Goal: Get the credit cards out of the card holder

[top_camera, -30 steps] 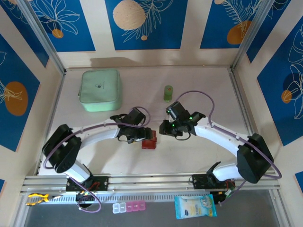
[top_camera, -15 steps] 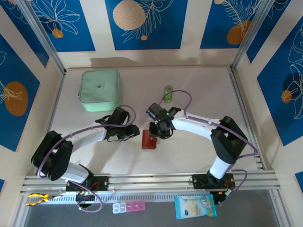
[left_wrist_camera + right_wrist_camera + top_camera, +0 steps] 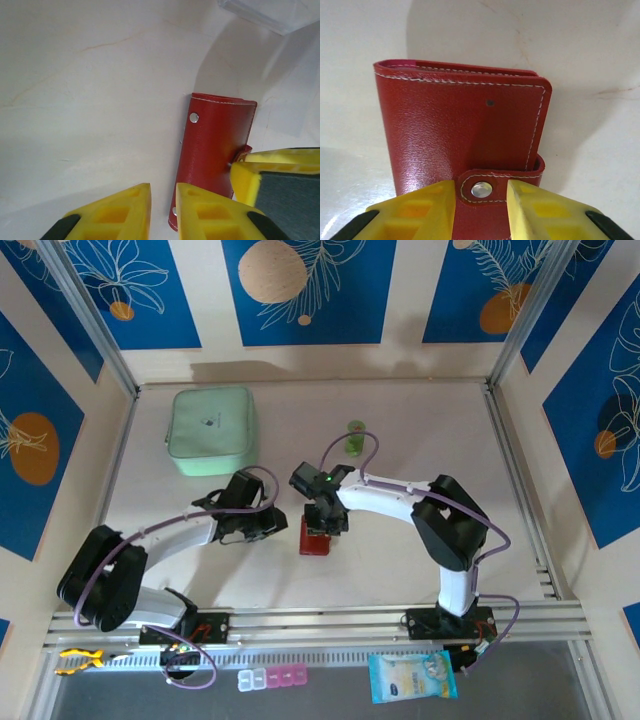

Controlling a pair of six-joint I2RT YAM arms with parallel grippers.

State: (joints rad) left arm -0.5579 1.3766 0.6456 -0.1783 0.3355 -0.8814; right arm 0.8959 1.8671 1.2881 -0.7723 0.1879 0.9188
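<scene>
The red card holder (image 3: pixel 315 540) lies closed on the table's middle, its strap tab (image 3: pixel 492 187) snapped down, so the credit cards are hidden. My right gripper (image 3: pixel 325 521) hovers right over it, jaws open, fingertips either side of the strap's metal snap (image 3: pixel 481 189) in the right wrist view (image 3: pixel 481 184). My left gripper (image 3: pixel 283 527) sits just left of the holder (image 3: pixel 215 155). Its jaws stand a narrow gap apart (image 3: pixel 163 189) with bare table between them, and one fingertip (image 3: pixel 200 207) overlaps the holder's near edge. A right-arm finger (image 3: pixel 272 172) shows at the holder's far side.
A mint-green square pouch (image 3: pixel 212 430) lies at the back left. A small green bottle (image 3: pixel 355 436) stands behind the right gripper. Past the front rail lie a pill box (image 3: pixel 272 677), a blue packet (image 3: pixel 412 677) and a yellow toy (image 3: pixel 80 660).
My right arm swung left and settled over the card holder. My left gripper drew back to the left, off the holder's edge. The holder stayed put.
</scene>
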